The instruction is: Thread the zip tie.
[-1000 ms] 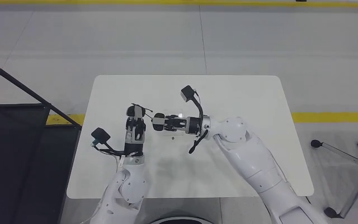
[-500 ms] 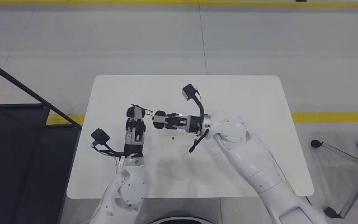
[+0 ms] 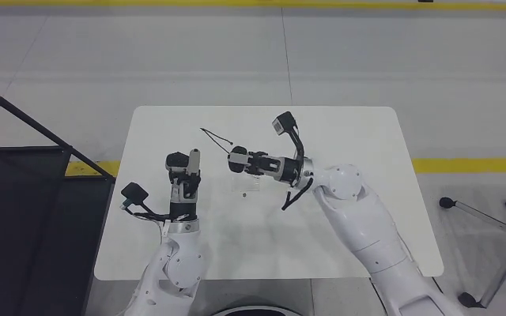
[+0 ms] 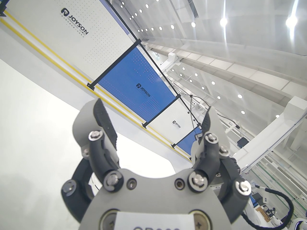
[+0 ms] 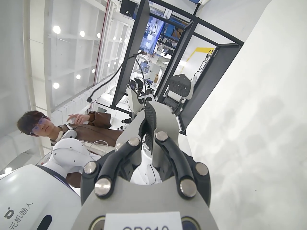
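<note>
Right gripper clamps the zip tie, tail toward ten o'clock, drawing it away from my wide-open, empty left gripper at nine o'clock.

The zip tie is showing too thin to tell whether it is threaded; the jaws of the right gripper are hiding its held end.
</note>
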